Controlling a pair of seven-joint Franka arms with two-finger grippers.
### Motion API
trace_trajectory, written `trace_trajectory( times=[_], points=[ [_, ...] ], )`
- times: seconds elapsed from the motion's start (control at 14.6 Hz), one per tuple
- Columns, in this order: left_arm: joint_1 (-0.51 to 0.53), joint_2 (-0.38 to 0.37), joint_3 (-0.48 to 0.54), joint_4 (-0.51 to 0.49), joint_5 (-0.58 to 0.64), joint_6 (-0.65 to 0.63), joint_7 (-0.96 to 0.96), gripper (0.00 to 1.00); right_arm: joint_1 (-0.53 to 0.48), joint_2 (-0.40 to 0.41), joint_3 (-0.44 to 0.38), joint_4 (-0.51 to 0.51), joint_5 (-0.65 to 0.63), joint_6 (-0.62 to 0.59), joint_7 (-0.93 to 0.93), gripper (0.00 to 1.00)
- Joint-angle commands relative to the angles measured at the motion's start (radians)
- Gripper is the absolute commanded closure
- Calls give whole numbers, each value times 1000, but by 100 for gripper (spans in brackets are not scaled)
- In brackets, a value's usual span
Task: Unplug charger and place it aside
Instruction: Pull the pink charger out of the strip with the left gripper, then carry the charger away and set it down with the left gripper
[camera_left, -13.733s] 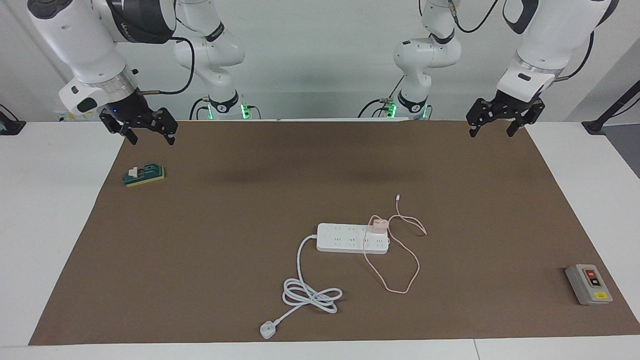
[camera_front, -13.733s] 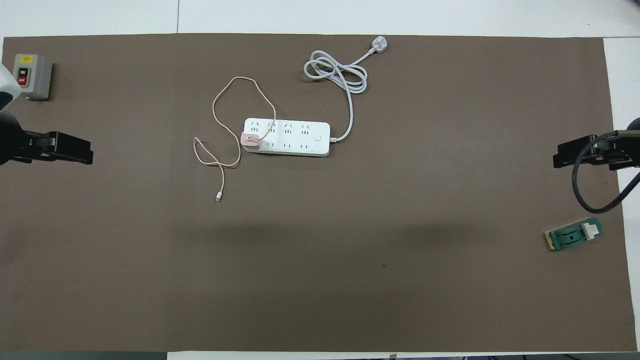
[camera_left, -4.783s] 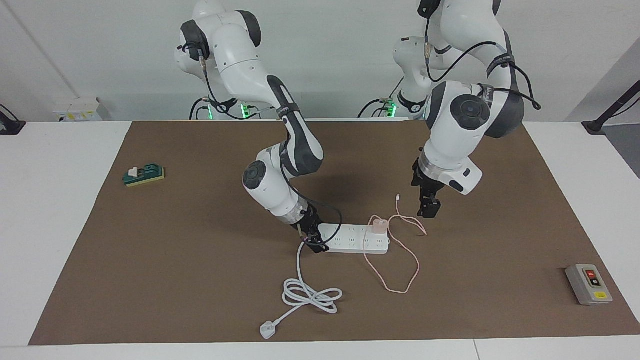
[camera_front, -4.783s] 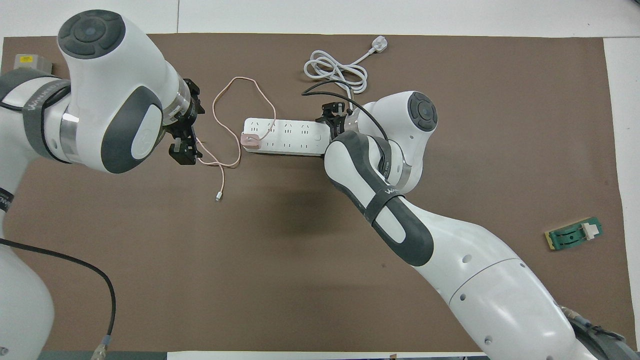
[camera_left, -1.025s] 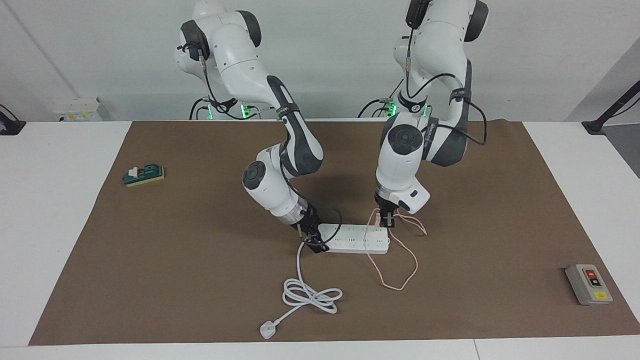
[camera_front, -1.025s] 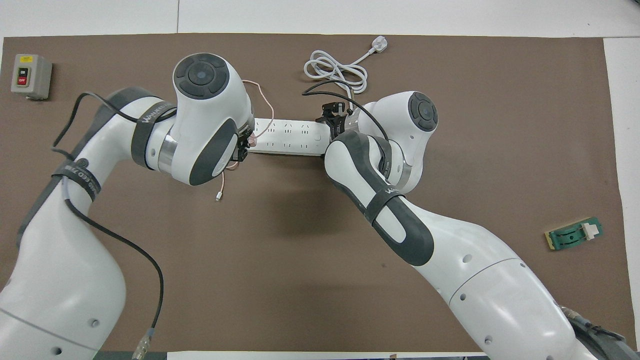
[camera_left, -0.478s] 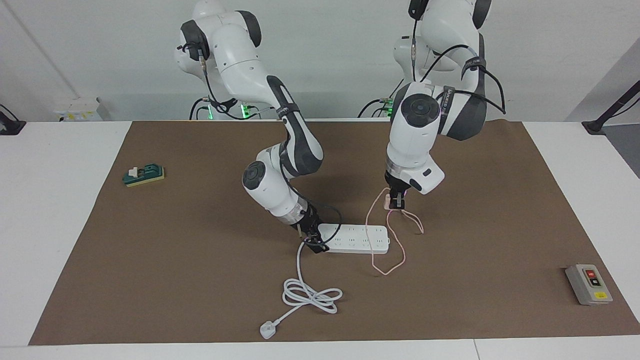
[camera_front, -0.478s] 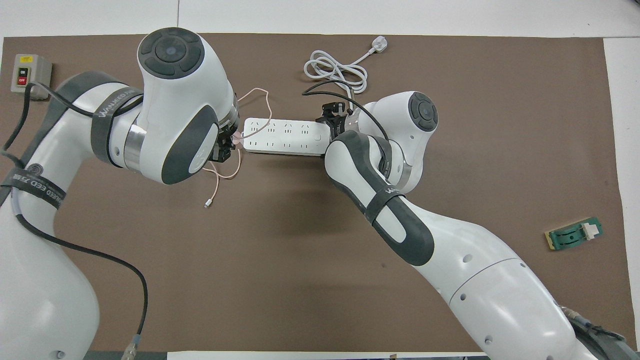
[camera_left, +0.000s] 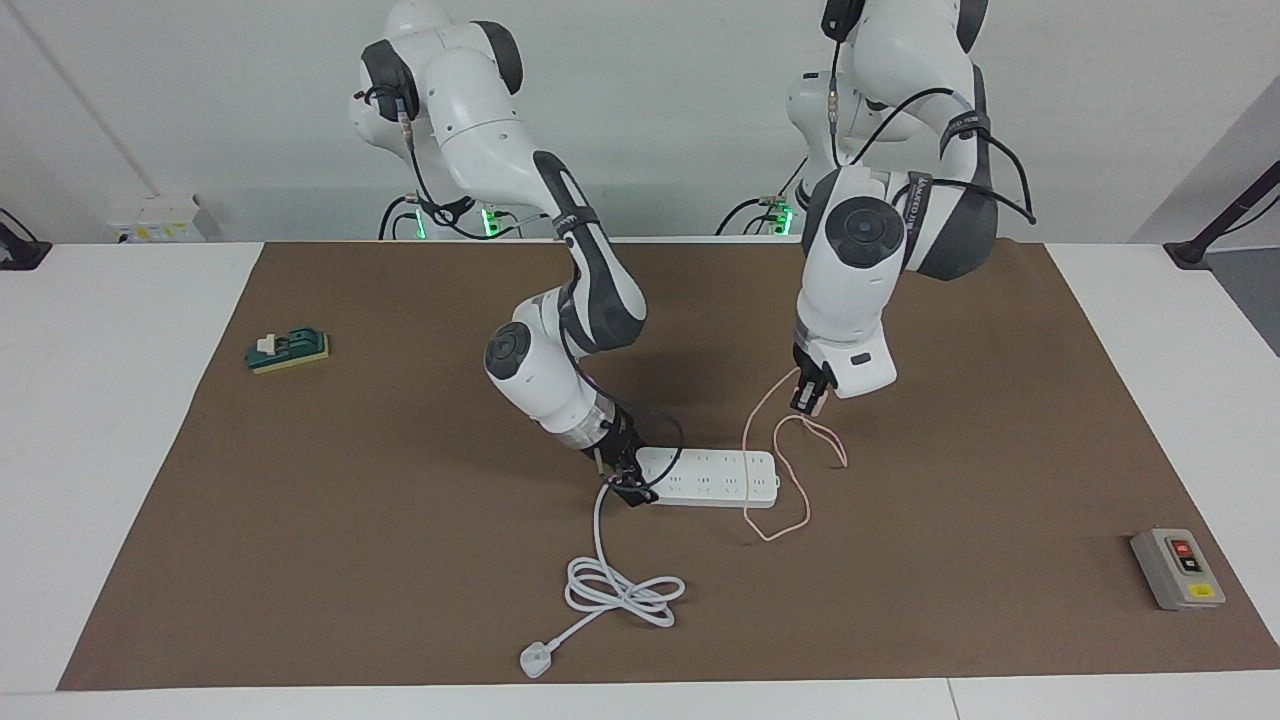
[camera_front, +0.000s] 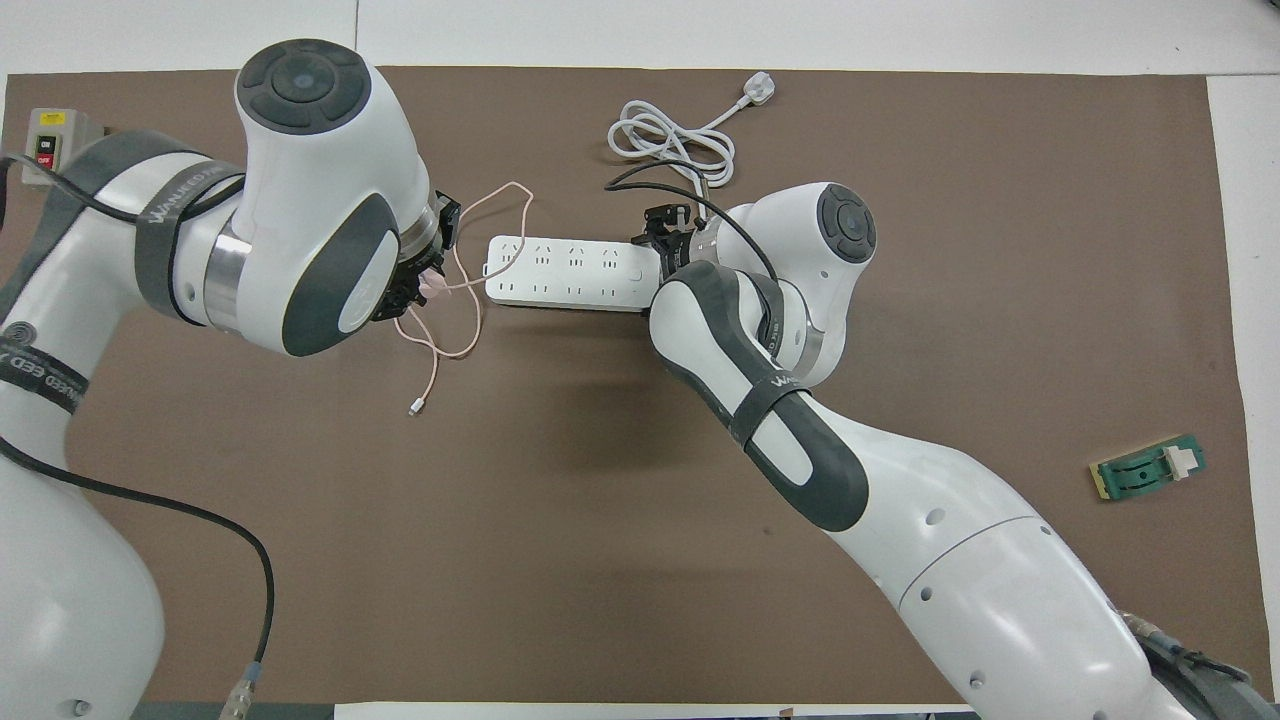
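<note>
left gripper (camera_left: 808, 401) jaws clamped on charger (camera_left: 812, 404), lifted off power strip (camera_left: 712, 478) | right gripper (camera_left: 626, 484) at strip's cord end, jaws can't tell

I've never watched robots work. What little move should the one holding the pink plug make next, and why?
Probably carry it toward the left arm's end of the table and set it down on bare mat. The left hand holds the charger in the air, already out of the power strip, which the right hand pins.
</note>
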Motion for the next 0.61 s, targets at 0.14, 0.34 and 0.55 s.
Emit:
trace_trajectory(
  times=[0.14, 0.34, 0.55],
  points=[
    [85, -153, -6, -183, 15, 89, 396, 100, -12, 22, 11, 9, 37, 36, -54, 100],
    [160, -273, -7, -372, 11, 245, 587, 100, -13, 22, 11, 9, 35, 30, -54, 100],
    [252, -357, -9, -513, -81, 354, 810, 100, -23, 18, 9, 14, 32, 19, -54, 1]
  ],
)
